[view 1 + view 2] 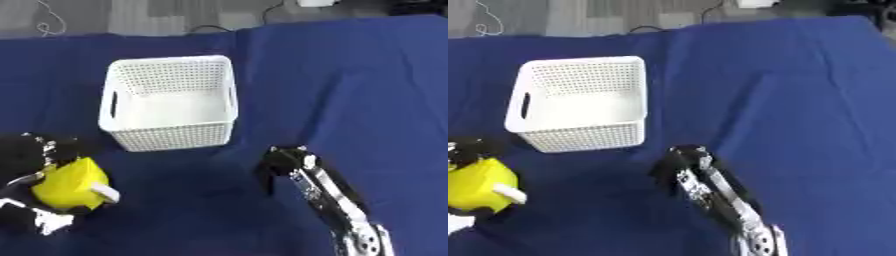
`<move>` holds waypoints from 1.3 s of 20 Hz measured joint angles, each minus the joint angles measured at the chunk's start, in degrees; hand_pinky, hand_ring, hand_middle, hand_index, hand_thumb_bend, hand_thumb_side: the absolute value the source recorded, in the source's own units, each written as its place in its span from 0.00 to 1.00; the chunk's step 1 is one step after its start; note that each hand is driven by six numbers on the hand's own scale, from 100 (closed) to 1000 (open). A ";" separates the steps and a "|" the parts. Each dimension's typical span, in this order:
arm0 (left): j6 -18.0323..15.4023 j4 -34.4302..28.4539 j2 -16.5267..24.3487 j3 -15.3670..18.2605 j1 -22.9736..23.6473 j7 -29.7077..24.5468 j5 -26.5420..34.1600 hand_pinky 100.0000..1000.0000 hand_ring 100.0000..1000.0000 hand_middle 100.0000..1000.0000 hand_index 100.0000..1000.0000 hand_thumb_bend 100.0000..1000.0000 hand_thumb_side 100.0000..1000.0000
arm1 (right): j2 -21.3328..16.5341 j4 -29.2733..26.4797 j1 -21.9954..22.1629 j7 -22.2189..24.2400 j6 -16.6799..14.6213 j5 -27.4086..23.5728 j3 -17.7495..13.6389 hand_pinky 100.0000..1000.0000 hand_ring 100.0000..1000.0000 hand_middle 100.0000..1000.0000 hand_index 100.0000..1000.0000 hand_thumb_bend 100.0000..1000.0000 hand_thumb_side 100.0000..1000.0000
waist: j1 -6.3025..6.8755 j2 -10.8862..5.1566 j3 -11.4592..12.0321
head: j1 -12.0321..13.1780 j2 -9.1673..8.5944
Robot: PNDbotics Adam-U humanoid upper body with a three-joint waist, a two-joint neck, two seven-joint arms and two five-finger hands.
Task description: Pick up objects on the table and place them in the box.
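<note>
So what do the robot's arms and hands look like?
The right arm is long and thin, mostly black with silvery-white metal parts and a round silver joint near the bottom; the right hand is black. The left hand is black with small white bits.

No text, label, brand, number or sign can be read anywhere; the white perforated box (171, 102) shows only its rows of holes and plain handle slots; the yellow object (72, 184) near the table's near left corner has bare faces with no print that can be made out; the blue cloth over the table (350, 90) is unmarked; the robot's right arm (328, 195) carries small pale patches along its side, too blurred to tell whether they are lettering.
</note>
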 measured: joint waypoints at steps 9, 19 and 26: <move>2.79 0.71 0.00 0.01 0.04 1.24 1.08 0.00 0.31 0.54 0.73 0.15 0.34 | 0.01 0.00 0.00 0.18 -0.17 0.04 0.03 0.23 0.36 0.38 0.56 0.00 0.95 | -0.25 0.00 0.09 | 0.00 -0.01; 5.01 1.79 -0.14 0.01 0.51 3.17 5.36 0.00 0.12 0.30 0.44 0.10 0.16 | 0.02 0.00 0.00 0.27 -0.14 0.04 0.16 0.23 0.36 0.38 0.56 0.00 0.95 | -0.30 0.05 0.10 | 0.00 -0.36; 6.40 3.18 -1.31 0.10 0.77 4.98 9.35 0.00 0.00 0.12 0.33 0.00 0.18 | 0.02 0.00 0.00 0.28 -0.12 0.04 0.16 0.23 0.36 0.38 0.56 0.00 0.95 | -0.32 0.08 0.17 | 0.00 -0.39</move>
